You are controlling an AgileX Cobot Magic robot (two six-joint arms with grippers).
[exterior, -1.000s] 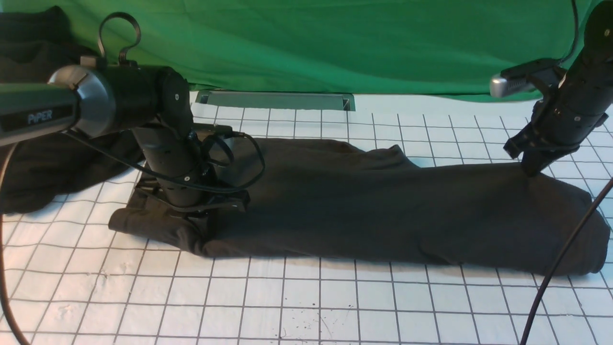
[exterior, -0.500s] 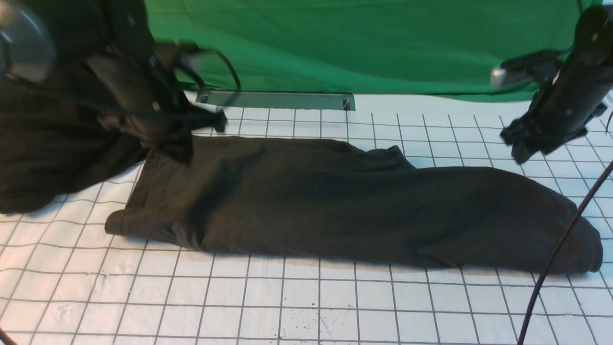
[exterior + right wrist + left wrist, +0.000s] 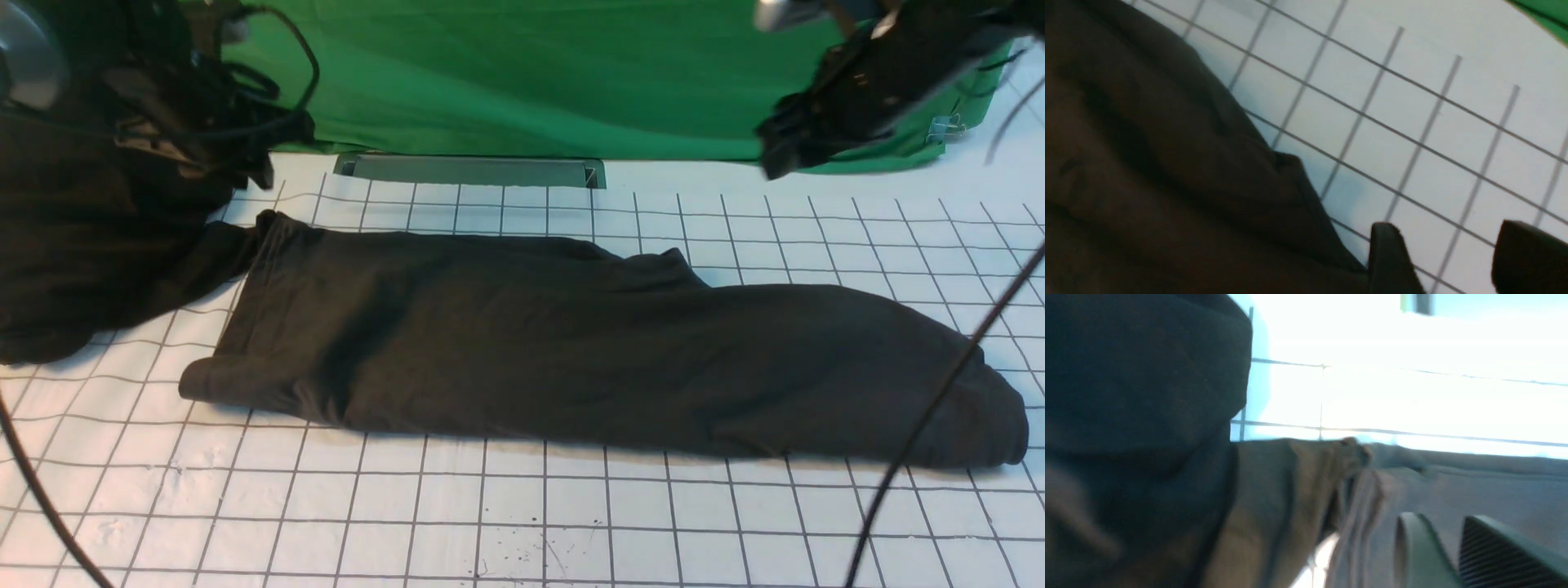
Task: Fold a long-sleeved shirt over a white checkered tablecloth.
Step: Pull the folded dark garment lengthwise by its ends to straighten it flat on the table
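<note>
Green backdrop behind; front view: the long-sleeved shirt lies as a band on the white checkered tablecloth. Its long axis runs from below the left end effector toward the right end effector, and the left is nearer. A second ago both pressed its ends; now both are raised. Left wrist view: fingers partly apart, empty, shirt below. Right wrist view: fingers wide, empty.

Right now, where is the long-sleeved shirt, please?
Front view: the long-sleeved shirt lies across the white checkered tablecloth, its left end beside the black garment.
</note>
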